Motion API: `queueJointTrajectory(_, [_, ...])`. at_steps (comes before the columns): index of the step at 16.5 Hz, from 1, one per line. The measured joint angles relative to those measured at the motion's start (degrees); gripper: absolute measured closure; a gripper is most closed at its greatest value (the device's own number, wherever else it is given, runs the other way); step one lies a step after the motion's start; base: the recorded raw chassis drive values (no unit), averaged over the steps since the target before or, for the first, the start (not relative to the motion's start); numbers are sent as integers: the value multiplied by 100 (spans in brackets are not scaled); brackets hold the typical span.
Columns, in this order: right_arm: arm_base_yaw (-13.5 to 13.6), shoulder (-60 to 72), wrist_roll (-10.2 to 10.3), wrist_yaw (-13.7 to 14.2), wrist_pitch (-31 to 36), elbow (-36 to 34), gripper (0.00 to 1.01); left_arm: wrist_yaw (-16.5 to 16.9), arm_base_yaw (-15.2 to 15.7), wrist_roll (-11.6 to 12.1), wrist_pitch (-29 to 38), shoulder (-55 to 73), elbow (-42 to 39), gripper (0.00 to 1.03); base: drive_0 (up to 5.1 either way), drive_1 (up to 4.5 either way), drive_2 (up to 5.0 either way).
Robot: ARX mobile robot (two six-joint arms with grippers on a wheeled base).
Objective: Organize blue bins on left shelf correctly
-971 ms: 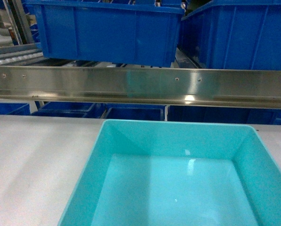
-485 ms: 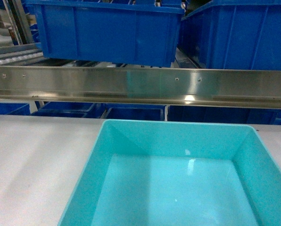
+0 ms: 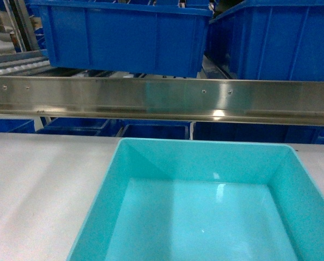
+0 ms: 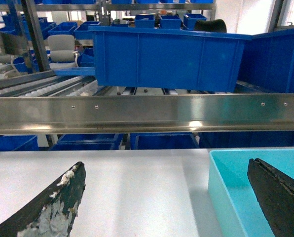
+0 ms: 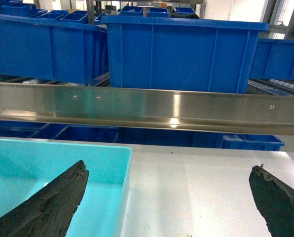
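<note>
The turquoise blue bin [image 3: 205, 159] stands empty on the white tabletop, just in front of the left shelf's steel front beam [image 3: 162, 99]. Neither gripper shows in the head view. In the left wrist view my left gripper [image 4: 166, 164] is open and straddles the bin's left wall [image 4: 220, 183], with one finger over the table and the other over the bin's inside. In the right wrist view my right gripper [image 5: 169, 166] is open and straddles the bin's right wall [image 5: 122, 187] the same way. Neither holds anything.
Two deep dark-blue crates [image 3: 124, 38] [image 3: 276, 41] sit on the roller lanes behind the beam. A roller lane [image 4: 43, 88] at the far left holds no crate. More blue crates [image 3: 151, 130] stand on the lower tier. White tabletop [image 3: 42, 185] lies left of the bin.
</note>
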Motion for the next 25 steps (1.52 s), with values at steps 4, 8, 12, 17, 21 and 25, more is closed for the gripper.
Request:
queueJointTrajectory(4, [216,953,-17,219,793,37,3,87,-33,42,874,992,4,5,0,0,0])
queueJointTrajectory(8, [310,1622,-15,341,1344,138,3,83,-87,76,1440,1596,9,5,0,0,0])
queueJointTrajectory(12, [645,3338,-44,658,2441,577,3,170,-321,308,2981,3783,581,5,0,0,0])
queueJointTrajectory(17, [929,5311,-151,787,2430,1611,3,-334,-866,662,2898,6295,2116,5,0,0,0])
queueJointTrajectory(21, [374,7442,299,101,1141,2511,3,-686,-1705,-116,0,8577,4284,5,0,0,0])
queueJointTrajectory(25, [391,7705,131,-7,1176,2511,3,-907,-1768,-531,-153,8939,4345,5,0,0,0])
